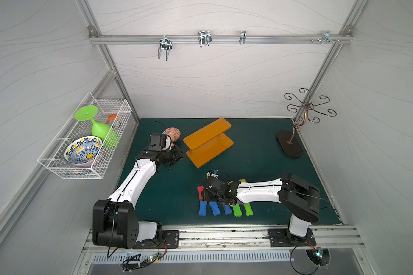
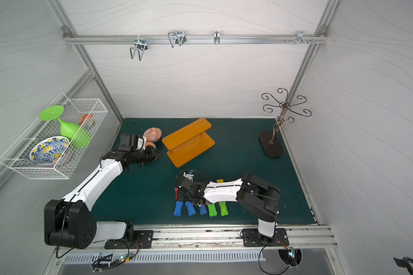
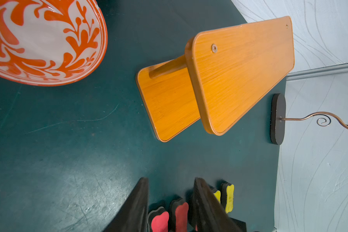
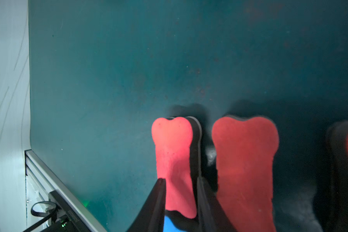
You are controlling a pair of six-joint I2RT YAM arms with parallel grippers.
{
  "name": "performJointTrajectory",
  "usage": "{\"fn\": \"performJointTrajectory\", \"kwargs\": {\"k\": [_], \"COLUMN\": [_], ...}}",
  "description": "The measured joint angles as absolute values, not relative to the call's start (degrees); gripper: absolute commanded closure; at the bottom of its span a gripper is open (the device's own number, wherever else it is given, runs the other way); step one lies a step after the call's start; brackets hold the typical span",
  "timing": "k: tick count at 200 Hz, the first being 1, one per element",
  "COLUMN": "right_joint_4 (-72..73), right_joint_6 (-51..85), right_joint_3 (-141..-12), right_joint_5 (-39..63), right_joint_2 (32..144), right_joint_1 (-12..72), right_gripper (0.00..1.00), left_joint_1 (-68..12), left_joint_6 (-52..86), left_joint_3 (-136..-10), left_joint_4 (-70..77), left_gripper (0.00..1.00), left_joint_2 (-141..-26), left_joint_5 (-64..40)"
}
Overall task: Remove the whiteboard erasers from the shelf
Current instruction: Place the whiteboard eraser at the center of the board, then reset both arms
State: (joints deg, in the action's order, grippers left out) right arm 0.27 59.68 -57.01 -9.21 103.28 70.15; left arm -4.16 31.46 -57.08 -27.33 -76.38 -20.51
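eraser [image 4: 173,152] (red) sits between fingers [image 4: 158,196] of right gripper [image 4: 180,178].

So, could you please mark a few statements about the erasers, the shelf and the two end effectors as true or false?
1. No eraser shows on either board of the shelf. True.
2. The blue erasers lie on the shelf's top board. False: they lie on the green mat, in a row with the green erasers.
3. The right end effector has a finger on each side of a red eraser. True.
4. The left end effector grips a green eraser. False: its fingers stand apart with nothing between them.
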Motion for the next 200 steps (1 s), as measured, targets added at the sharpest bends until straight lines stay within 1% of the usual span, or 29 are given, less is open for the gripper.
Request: {"fn": "performJointTrajectory", "kwargs": {"k": [39, 53, 63, 72, 76, 80, 81, 82, 87, 92, 100, 106, 109, 111, 113, 116, 120, 128, 134, 142, 154, 165, 176, 200], "right_joint_4": [-2.2, -3.8, -5.3, -6.8, -7.5, -8.3, -8.4, -8.6, -9.1, -9.5, -8.9, -7.9, -7.1, -6.8, -6.3, -5.3, -4.1, -1.3, -0.2, 0.5, 0.8, 1.3, 3.6, 17.0], "right_joint_6": [56.8, 54.7, 52.6, 50.0, 48.7, 47.3, 46.9, 46.1, 44.3, 41.7, 37.3, 33.5, 31.3, 30.1, 28.5, 26.1, 23.1, 16.6, 13.5, 11.7, 9.3, 7.0, 5.0, 0.9], "right_joint_3": [-57.4, -57.8, -58.4, -58.7, -58.7, -58.6, -58.6, -58.6, -58.0, -57.3, -55.2, -53.3, -52.1, -51.6, -50.9, -49.6, -48.3, -45.2, -43.5, -42.1, -41.1, -40.4, -38.7, -31.1], "right_joint_5": [-10.8, -12.2, -13.5, -15.2, -15.9, -16.8, -16.9, -17.1, -17.9, -18.9, -19.7, -20.5, -20.9, -21.0, -21.0, -21.1, -21.1, -20.9, -20.0, -17.7, -13.9, -13.6, -13.5, -15.6], "right_joint_2": [100.6, 98.2, 96.0, 93.1, 91.6, 89.8, 89.5, 88.8, 86.2, 83.3, 78.0, 74.2, 72.2, 71.3, 70.1, 68.5, 67.1, 65.0, 64.4, 64.6, 67.9, 70.9, 72.7, 76.0], "right_joint_1": [70.2, 70.2, 70.1, 69.5, 69.4, 69.0, 68.9, 68.8, 67.8, 66.4, 63.2, 59.9, 57.9, 56.9, 55.4, 53.1, 50.2, 44.0, 39.4, 33.8, 26.7, 22.7, 20.5, 17.0], "right_gripper": [0.52, 0.46, 0.42, 0.38, 0.34, 0.27, 0.23, 0.23, 0.13, 0.07, 0.02, 0.01, 0.01, 0.01, 0.01, 0.01, 0.01, 0.01, 0.01, 0.01, 0.01, 0.01, 0.01, 0.01], "left_joint_1": [-4.1, -4.1, -4.1, -4.1, -4.1, -4.1, -4.1, -4.1, -4.1, -4.1, -4.1, -4.1, -4.1, -4.1, -4.1, -4.1, -4.1, -4.1, -4.2, -4.2, -4.1, -3.6, -2.6, -0.2], "left_joint_6": [31.4, 31.0, 30.5, 29.8, 29.6, 29.1, 29.1, 29.1, 28.4, 27.6, 26.9, 25.8, 25.6, 24.9, 24.6, 24.2, 22.9, 22.1, 20.9, 18.4, 13.6, 9.9, 6.9, 2.2], "left_joint_3": [-57.1, -56.9, -56.3, -55.7, -55.4, -55.2, -55.1, -55.1, -54.8, -54.5, -53.7, -52.6, -51.8, -51.2, -50.5, -49.4, -47.6, -43.7, -40.2, -35.3, -28.4, -23.6, -21.3, -20.7], "left_joint_4": [-26.9, -26.7, -26.5, -26.5, -26.5, -26.5, -26.5, -26.5, -26.6, -26.6, -26.0, -25.0, -24.3, -23.6, -22.8, -21.8, -20.0, -16.3, -13.3, -8.9, -2.3, 2.8, 6.6, 14.9], "left_gripper": [0.59, 0.57, 0.54, 0.47, 0.44, 0.40, 0.39, 0.38, 0.35, 0.33, 0.30, 0.29, 0.14, 0.08, 0.03, 0.01, 0.01, 0.05, 0.06, 0.06, 0.09, 0.11, 0.11, 0.13], "left_joint_2": [-76.3, -76.0, -75.2, -73.9, -73.2, -72.6, -72.3, -72.2, -71.1, -69.9, -68.0, -66.2, -65.3, -64.6, -63.9, -63.0, -61.6, -59.2, -57.5, -56.0, -55.4, -57.4, -61.9, -71.1], "left_joint_5": [-20.5, -20.5, -20.3, -19.7, -19.2, -18.7, -18.5, -18.5, -17.5, -16.4, -14.3, -12.8, -12.2, -11.5, -11.0, -10.3, -9.1, -6.3, -4.2, -1.4, 1.8, 3.8, 4.7, 2.3]}}
